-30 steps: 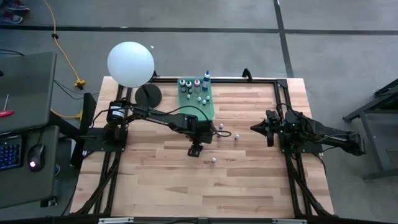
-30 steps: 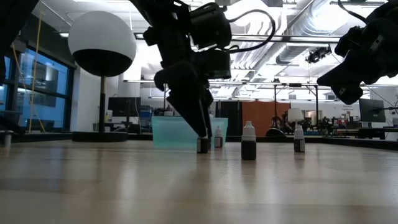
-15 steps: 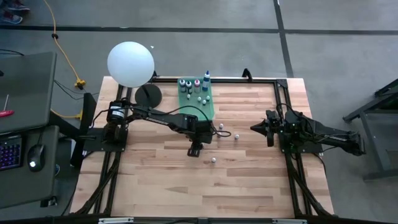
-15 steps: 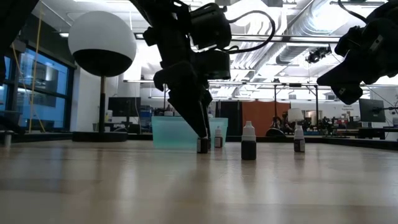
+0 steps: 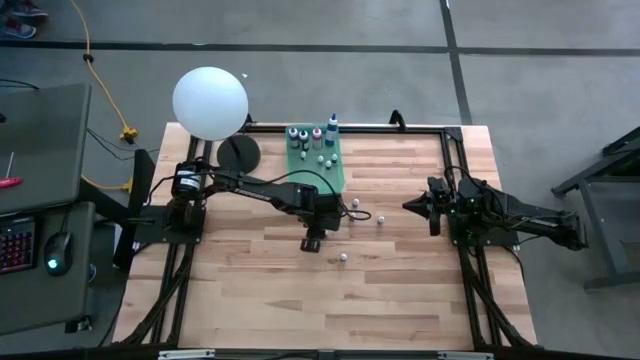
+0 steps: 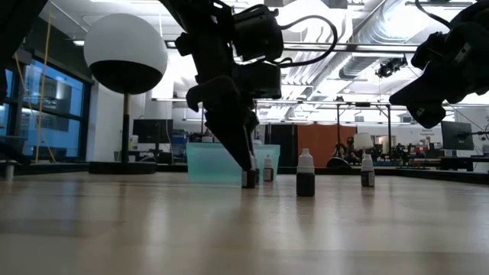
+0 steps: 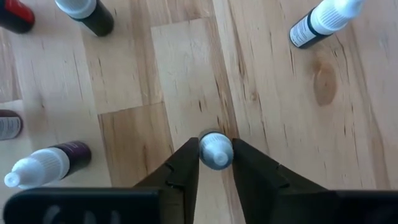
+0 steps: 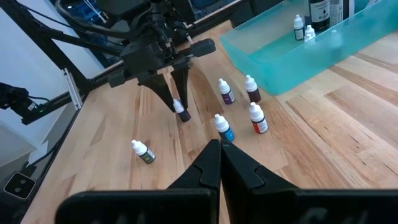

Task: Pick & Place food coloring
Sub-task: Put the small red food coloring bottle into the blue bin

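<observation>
You are in a big robot lab. See the ceiling pipes (image 6: 359,30) and the computer screens (image 6: 150,130). The floor (image 5: 400,25) is bare concrete.

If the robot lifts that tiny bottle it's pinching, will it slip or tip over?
The bottle looks tiny, so it is probably very light. The left gripper pinches it by its rounded white cap, which might let it slip or swing. Set down, it could tip, being tall and narrow.

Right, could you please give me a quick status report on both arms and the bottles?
Left tool fingers on a bottle cap. Right tool shut, waiting at the table's right side. Other bottles close by, none between the fingers.
</observation>
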